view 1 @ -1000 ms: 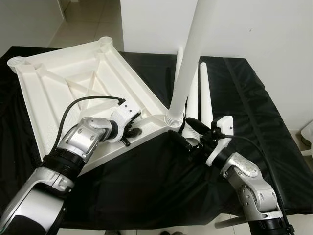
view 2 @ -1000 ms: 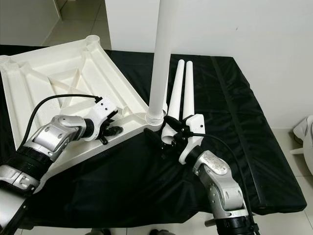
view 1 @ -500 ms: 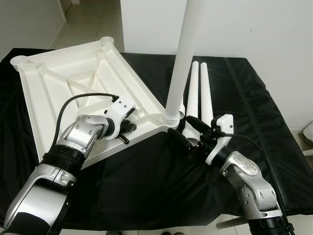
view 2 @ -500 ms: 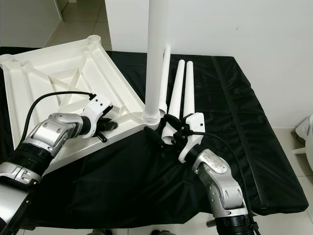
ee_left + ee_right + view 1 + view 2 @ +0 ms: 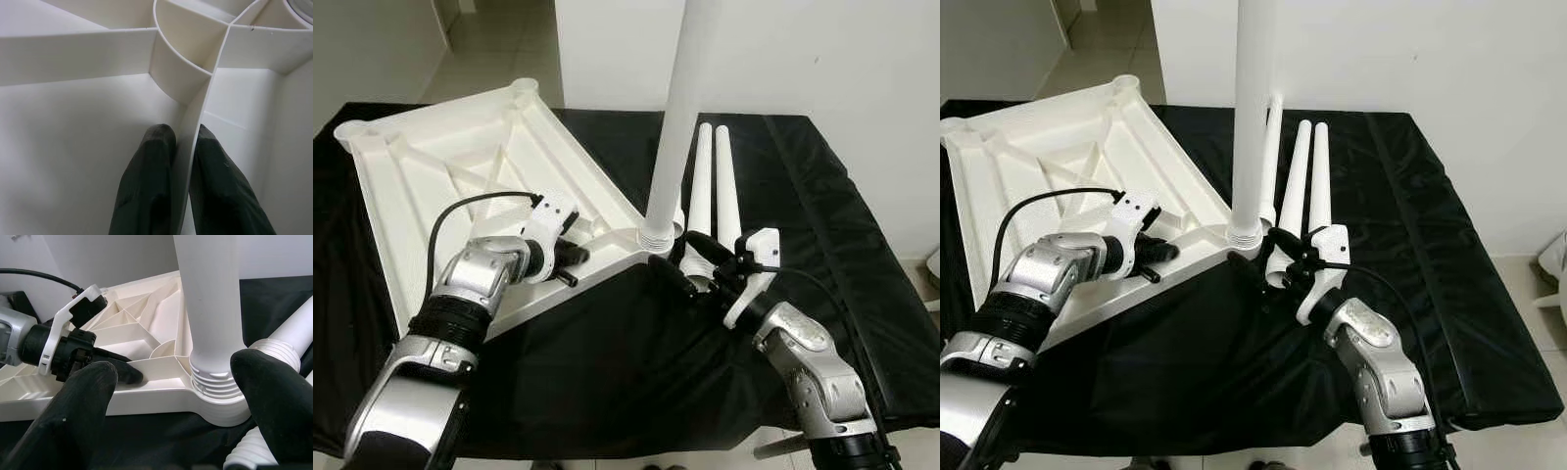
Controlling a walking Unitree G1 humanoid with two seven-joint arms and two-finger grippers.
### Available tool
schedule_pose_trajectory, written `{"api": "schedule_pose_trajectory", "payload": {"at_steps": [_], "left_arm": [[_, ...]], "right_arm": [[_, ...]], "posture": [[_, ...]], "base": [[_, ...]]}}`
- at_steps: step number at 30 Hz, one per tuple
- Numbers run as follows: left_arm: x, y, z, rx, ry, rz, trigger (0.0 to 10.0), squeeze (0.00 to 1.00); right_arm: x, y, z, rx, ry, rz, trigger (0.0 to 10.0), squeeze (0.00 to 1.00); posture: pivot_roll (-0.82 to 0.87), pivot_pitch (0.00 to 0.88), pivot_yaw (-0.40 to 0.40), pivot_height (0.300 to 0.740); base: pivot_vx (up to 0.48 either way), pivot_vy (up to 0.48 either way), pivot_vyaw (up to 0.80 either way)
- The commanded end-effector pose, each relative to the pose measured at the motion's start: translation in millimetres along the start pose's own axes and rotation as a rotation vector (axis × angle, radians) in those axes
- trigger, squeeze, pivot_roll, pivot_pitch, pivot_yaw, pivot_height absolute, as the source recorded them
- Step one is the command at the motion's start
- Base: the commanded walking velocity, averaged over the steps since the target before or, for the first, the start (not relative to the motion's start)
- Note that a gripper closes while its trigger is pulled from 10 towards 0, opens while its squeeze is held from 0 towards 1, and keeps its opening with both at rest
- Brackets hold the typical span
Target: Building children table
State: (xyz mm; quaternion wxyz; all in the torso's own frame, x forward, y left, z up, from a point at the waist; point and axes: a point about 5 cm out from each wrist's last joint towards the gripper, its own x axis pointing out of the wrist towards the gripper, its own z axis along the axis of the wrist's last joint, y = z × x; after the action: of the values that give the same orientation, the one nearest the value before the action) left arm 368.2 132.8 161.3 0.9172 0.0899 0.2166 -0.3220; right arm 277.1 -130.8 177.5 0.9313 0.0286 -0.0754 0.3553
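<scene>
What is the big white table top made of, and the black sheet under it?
The table top looks like moulded plastic: smooth, matte white, with thin ribs underneath. The black sheet seems a thin, slightly shiny fabric or plastic sheeting, since it wrinkles and creases.

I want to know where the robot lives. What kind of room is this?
Probably a room in a home, used as a workspace. A white wall stands behind, a pale tiled floor leads off, and a black-covered table holds the upturned white tabletop being built.
</scene>
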Motion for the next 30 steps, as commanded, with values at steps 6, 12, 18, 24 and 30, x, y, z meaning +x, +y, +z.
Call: {"api": "schedule_pose_trajectory", "payload": {"at_steps": [6, 12, 18, 24, 30], "left_arm": [[-18.1, 50.3, -20.6, -0.191, -0.009, 0.678, 10.0, 0.0], [-16.9, 51.3, -18.1, -0.185, -0.015, 0.662, 10.0, 0.0], [-14.9, 48.8, -16.3, -0.157, -0.005, 0.628, 10.0, 1.0], [-15.1, 54.4, -10.2, -0.155, -0.018, 0.643, 10.0, 0.22], [-16.5, 52.4, 6.2, -0.086, -0.064, 0.571, 10.0, 0.0]], "right_arm": [[2.9, 2.6, 4.0, -0.01, -0.014, -0.005, 10.0, 0.0], [3.7, 3.8, 3.9, -0.006, -0.014, -0.012, 10.0, 0.0], [3.3, 2.8, 3.9, -0.009, -0.008, -0.014, 10.0, 0.0], [4.2, 2.9, 4.9, -0.007, -0.011, -0.014, 10.0, 0.0], [4.1, 3.0, 5.3, -0.011, -0.011, -0.011, 10.0, 0.0]], "posture": [[-0.01, 0.16, -0.002, 0.74], [-0.02, 0.165, 0.0, 0.74], [-0.02, 0.166, -0.001, 0.74], [-0.02, 0.167, 0.001, 0.74], [-0.02, 0.164, 0.002, 0.74]], "base": [[0.0, 0.0, 0.0], [0.0, 0.0, 0.0], [0.0, 0.0, 0.0], [0.0, 0.0, 0.0], [0.0, 0.0, 0.0]]}}
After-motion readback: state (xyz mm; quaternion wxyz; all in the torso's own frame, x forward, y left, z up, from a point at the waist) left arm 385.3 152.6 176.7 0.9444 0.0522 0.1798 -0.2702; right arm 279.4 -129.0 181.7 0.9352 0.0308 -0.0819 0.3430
